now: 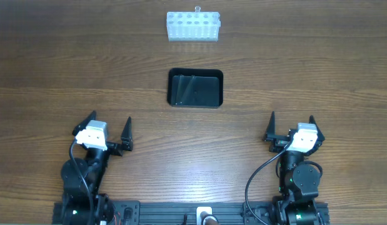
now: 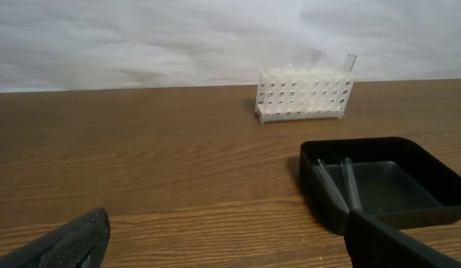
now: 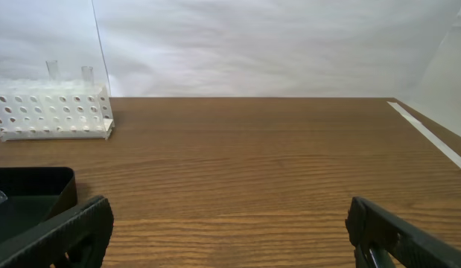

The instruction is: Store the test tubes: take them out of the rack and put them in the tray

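Observation:
A white perforated rack stands at the far middle of the table, with a clear test tube poking up at its back edge. In the left wrist view the rack holds two upright tubes. The black tray lies nearer, and two clear tubes rest side by side inside it. My left gripper is open and empty near the table's front left. My right gripper is open and empty at the front right. Both are far from the rack and the tray.
The brown wooden table stretches bare around the rack and the tray. A white wall stands behind the rack. A pale strip marks the table's right edge in the right wrist view.

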Motion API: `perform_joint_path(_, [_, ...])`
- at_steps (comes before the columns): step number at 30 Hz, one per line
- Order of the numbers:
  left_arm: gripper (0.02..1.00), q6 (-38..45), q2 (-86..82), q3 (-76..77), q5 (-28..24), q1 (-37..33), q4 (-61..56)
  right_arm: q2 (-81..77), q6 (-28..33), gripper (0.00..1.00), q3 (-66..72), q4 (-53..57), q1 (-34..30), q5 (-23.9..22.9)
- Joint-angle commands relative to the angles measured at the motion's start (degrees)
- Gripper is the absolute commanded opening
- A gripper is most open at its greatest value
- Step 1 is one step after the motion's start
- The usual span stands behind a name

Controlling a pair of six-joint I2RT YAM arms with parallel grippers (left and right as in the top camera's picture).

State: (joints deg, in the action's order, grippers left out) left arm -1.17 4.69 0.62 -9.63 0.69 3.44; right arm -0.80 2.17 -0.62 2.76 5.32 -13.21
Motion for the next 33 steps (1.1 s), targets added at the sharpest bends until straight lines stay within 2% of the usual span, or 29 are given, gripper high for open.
perform_joint_path(1, [0.998, -0.79, -0.46, -0.28, 0.48, 0.22, 0.15, 0.02, -2.21, 0.993, 0.33, -0.87, -0.46, 0.33])
perform_joint_path(5, [1.000, -0.76, -0.46, -0.28, 0.48, 0.22, 0.15, -1.68, -5.79, 0.991, 0.31, -3.87, -0.46, 0.74])
perform_joint_path(11, [1.000, -0.79, -0.46, -0.28, 0.48, 0.22, 0.15, -14.43, -5.99, 0.993, -2.01, -19.12, -0.39, 6.14])
perform_joint_path(15, [1.000, -0.76, -0.46, -0.28, 0.48, 0.22, 0.15, -28.04, -5.99, 0.993, -9.03, -23.74, -0.37, 9.99])
perform_joint_path(23, [1.000, -0.79, -0.46, -0.28, 0.48, 0.22, 0.15, -60.92, -6.01, 0.993, -30.56, -23.54, 1.68, 16.74])
perform_joint_path(27, [0.998, -0.79, -0.46, -0.28, 0.48, 0.22, 0.15, -74.69, -6.73, 0.991, -40.65, -21.97, 6.58, 16.81])
perform_joint_path(33, [1.000, -0.79, -0.46, -0.28, 0.48, 0.22, 0.15, -95.76, -10.43, 0.982, -62.84, -9.84, 15.65, 15.04])
